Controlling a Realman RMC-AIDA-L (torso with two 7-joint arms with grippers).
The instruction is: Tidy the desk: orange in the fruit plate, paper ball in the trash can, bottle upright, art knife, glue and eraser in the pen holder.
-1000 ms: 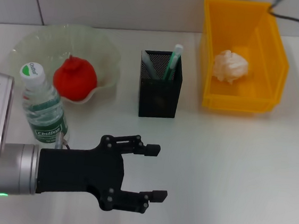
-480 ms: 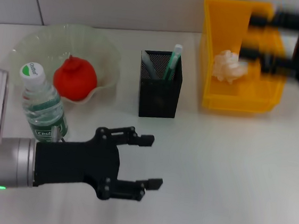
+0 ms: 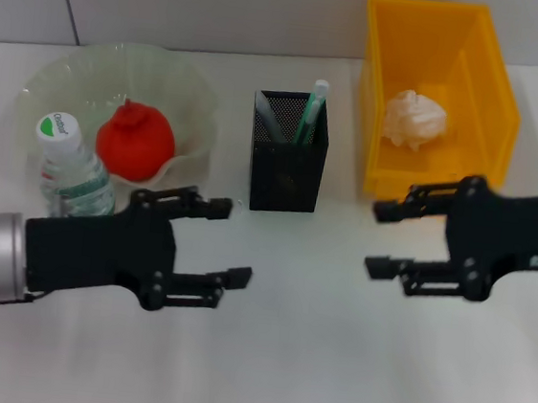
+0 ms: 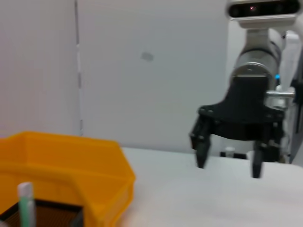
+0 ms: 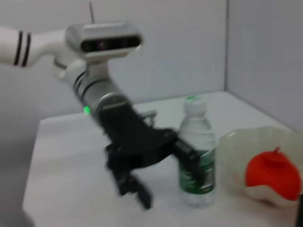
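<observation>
Over the surface's middle: both claws empty, task apparently complete.
Right claw [image 3: 388,240] has arrived spread; left claw [image 3: 224,240], spread, has moved nearer the upright bottle [image 3: 72,175].

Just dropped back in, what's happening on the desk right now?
Neither hand is holding anything. The left hand hovers open over the table in front of the upright bottle, and the right hand hovers open in front of the trash can. The orange sits in the fruit plate, the paper ball lies in the trash can, and pens stand in the pen holder.
</observation>
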